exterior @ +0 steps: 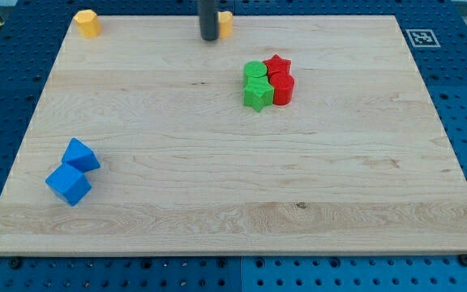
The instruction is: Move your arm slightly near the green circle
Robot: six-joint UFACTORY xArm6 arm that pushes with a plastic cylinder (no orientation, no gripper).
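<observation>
With no jaws to report, the tip [209, 38] sits up-left of the green circle [254, 70] on the tabletop [217, 186], approach pending, needing a short down-right slide.

green circle [254, 70], red star [277, 64], blue cube [68, 184]

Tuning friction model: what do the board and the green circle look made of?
Board: looks like light wood, matte, with visible grain lines and a small knot. Green circle: probably painted wood or plastic, since the colour is uniform and shows no grain; can't tell which.
</observation>
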